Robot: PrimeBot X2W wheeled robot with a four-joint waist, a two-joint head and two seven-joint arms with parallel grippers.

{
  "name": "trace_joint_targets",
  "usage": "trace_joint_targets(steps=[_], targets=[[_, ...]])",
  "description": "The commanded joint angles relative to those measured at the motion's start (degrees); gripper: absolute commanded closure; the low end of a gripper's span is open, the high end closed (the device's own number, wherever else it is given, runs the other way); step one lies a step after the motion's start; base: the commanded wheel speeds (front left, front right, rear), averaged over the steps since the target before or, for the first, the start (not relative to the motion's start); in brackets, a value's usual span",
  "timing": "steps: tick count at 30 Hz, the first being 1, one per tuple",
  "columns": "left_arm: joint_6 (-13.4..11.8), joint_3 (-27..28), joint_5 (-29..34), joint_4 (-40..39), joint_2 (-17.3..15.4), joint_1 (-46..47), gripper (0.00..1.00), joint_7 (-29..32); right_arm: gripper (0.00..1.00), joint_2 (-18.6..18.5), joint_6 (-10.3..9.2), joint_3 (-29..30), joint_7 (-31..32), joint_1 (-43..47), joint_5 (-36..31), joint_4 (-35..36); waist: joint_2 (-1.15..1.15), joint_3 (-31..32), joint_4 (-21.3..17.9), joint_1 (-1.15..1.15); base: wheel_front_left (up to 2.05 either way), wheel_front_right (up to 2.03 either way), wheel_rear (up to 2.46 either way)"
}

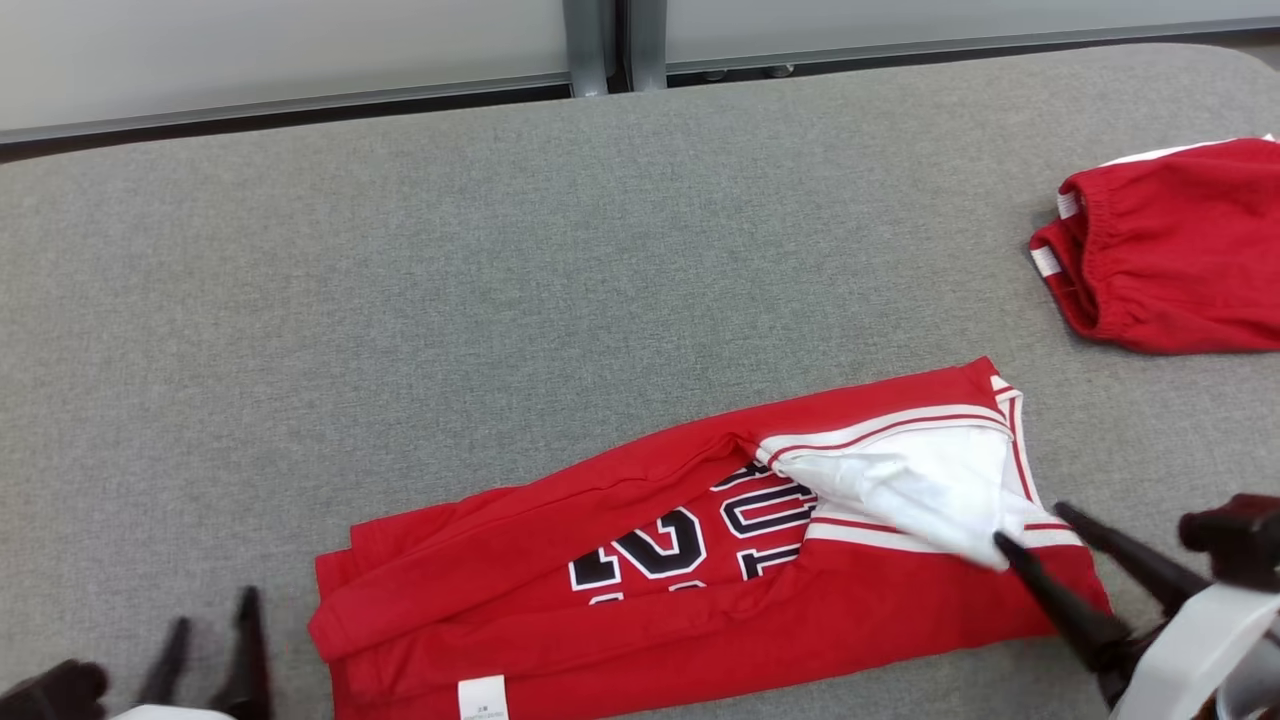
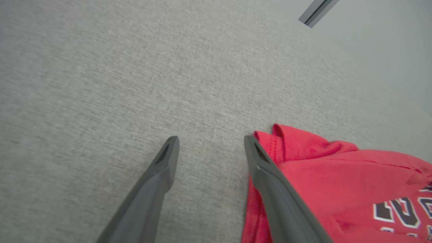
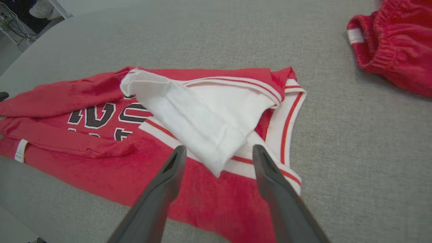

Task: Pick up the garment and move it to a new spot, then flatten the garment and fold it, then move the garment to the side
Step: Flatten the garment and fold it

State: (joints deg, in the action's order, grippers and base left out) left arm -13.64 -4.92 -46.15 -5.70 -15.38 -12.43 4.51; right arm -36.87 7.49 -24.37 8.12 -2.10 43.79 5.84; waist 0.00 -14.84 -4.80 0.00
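On the bench [image 1: 500, 250], head view, the red garment [image 1: 700, 560] lies folded lengthwise, so the folding step appears to be in hand. Left wrist view: the left gripper [image 2: 211, 138] stands apart, empty, at the garment's end. Right wrist view: the right gripper [image 3: 218, 147] stands apart over the white flap [image 3: 202, 121], which probably needs tucking flat next.

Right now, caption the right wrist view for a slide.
Open right gripper poised over the white flap of a folded red jersey on the grey table, a second red garment lying apart.
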Motion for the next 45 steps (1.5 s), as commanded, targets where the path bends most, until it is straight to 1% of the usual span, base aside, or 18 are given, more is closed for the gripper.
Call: trace_joint_targets(steps=[1, 4, 6, 9, 12, 15, 19, 22, 26, 30, 31, 32, 34, 35, 36, 38, 42, 45], targets=[[-0.4, 0.7, 2.0, 0.8, -1.0, 0.2, 0.0, -2.4, 0.0, 0.0, 0.01, 1.6, 0.1, 0.6, 0.2, 0.4, 0.0, 0.2, -0.2, 0.0, 0.0, 0.0, 0.0], [-1.1, 2.7, 4.9, 2.8, 0.2, -0.7, 0.0, -10.1, 0.0, 1.1, 0.01, 6.7, 1.7, 1.6, 1.2, 2.0, 0.0, -0.1, -0.7, 0.0, 0.0, 0.0, 0.0], [-0.7, 3.6, 6.2, 3.5, 0.6, -0.7, 0.0, -14.5, 0.0, 1.7, 0.01, 9.2, 4.0, 0.7, -0.8, 1.5, 0.0, -0.6, -0.8, 0.0, 0.0, 0.0, 0.0], [0.0, 3.4, 8.1, 4.6, 2.0, 0.6, 0.0, -17.9, 0.0, 5.7, 0.02, 10.2, 8.2, -1.8, -2.3, -1.3, 0.0, -1.5, -0.4, 0.0, 0.0, 0.0, 0.0], [1.2, 2.1, 9.4, 6.1, 4.1, 2.5, 0.0, -19.0, 0.0, 8.6, 0.01, 9.7, 11.0, -5.5, -4.8, -6.1, 0.0, -2.3, 0.6, 0.0, 0.0, 0.0, 0.0], [2.2, 1.2, 11.0, 7.8, 6.1, 4.0, 0.0, -19.5, 0.0, 11.3, 0.01, 9.7, 11.7, -8.4, -7.6, -11.9, 0.0, -2.8, 1.8, 0.0, 0.0, 0.0, 0.0], [4.0, 1.4, 13.5, 8.7, 8.5, 5.3, 0.0, -19.7, 0.0, 12.6, 0.01, 8.9, 12.8, -9.9, -11.6, -17.4, 0.0, -3.3, 3.3, 0.0, 0.0, 0.0, 0.0], [5.6, 2.5, 15.7, 8.9, 10.1, 4.9, 0.0, -19.7, 0.0, 12.4, 0.01, 8.3, 13.7, -9.6, -13.5, -20.1, 0.0, -3.5, 4.2, 0.0, 0.0, 0.0, 0.0], [7.6, 4.1, 18.1, 9.0, 11.5, 4.8, 0.0, -19.7, 0.0, 13.4, 0.01, 7.2, 15.0, -9.1, -11.4, -21.7, 0.0, -3.4, 5.2, 0.0, 0.0, 0.0, 0.0], [9.1, 5.1, 19.2, 9.5, 12.1, 4.7, 0.0, -19.7, 0.0, 14.5, 0.38, 2.5, 18.4, -7.1, -5.2, -20.9, 0.0, -2.4, 6.1, 0.0, 0.0, 0.0, 0.0], [9.5, 5.3, 19.4, 9.7, 12.2, 4.5, 0.0, -19.7, 0.59, 15.0, 0.42, 1.3, 18.1, -6.7, -3.1, -19.8, 0.0, -2.0, 6.3, 0.0, 0.0, 0.0, 0.0], [9.7, 5.5, 19.5, 9.9, 12.3, 4.3, 0.0, -19.7, 1.0, 15.1, 0.42, 0.1, 17.6, -6.5, -0.4, -18.7, 0.0, -1.5, 6.4, 0.0, 0.0, 0.0, 0.0], [10.1, 5.9, 19.3, 10.5, 12.3, 3.8, 0.0, -19.7, 1.0, 13.5, 0.37, -0.8, 17.5, -6.0, 4.5, -17.7, 0.0, -0.3, 6.4, 0.0, 0.0, 0.0, 0.0], [10.2, 5.8, 18.5, 10.9, 12.4, 3.5, 0.0, -19.7, 1.0, 10.7, 0.11, 0.7, 15.3, -6.5, 7.5, -18.0, 0.0, 1.1, 6.5, 0.0, 0.0, 0.0, 0.0], [10.2, 5.8, 18.2, 11.1, 12.3, 3.3, 0.0, -19.7, 1.0, 9.7, 0.06, 1.8, 14.5, -6.8, 9.1, -18.1, 0.0, 1.9, 6.4, 0.0, 0.0, 0.0, 0.0], [10.1, 5.9, 17.8, 11.2, 12.4, 2.9, 0.0, -19.7, 1.0, 8.6, 0.06, 3.3, 13.7, -7.2, 10.5, -18.3, 0.0, 2.7, 6.4, 0.0, 0.0, 0.0, 0.0], [9.8, 5.6, 16.8, 11.5, 12.4, 1.9, 0.0, -19.7, 1.0, 3.0, 0.01, 9.1, 12.8, -7.8, 15.2, -19.9, 0.0, 5.1, 6.5, 0.0, 0.0, 0.0, 0.0], [9.7, 4.9, 16.3, 11.6, 12.4, 1.2, 0.0, -19.7, 1.0, -1.9, 0.01, 13.2, 13.3, -6.6, 16.6, -20.1, 0.0, 6.5, 7.4, 0.0, 0.0, 0.0, 0.0]])
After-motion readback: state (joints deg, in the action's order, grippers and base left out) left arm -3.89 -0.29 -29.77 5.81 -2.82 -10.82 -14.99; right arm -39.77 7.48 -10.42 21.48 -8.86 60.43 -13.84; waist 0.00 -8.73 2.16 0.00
